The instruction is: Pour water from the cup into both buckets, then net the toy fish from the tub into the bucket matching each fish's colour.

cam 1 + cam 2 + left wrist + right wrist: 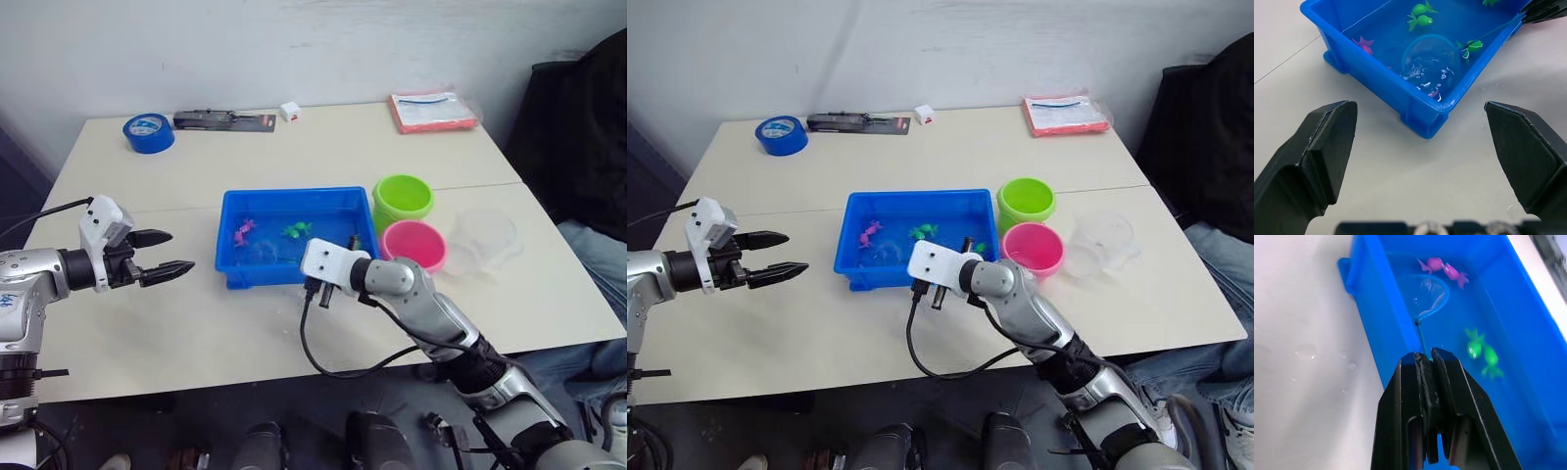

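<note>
Blue tub [230, 211] | net [1426, 294] inside, right gripper [1427, 357] clamped | left gripper [167, 253] agape

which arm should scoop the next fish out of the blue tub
Right. Its gripper is shut on the teal stick handle of the blue-ringed net, already in the blue plastic tub. The left gripper hangs open beside it.

My arms are silver metal, white wrist housings, black cables; each end effector [165, 252] has two black fingers.
</note>
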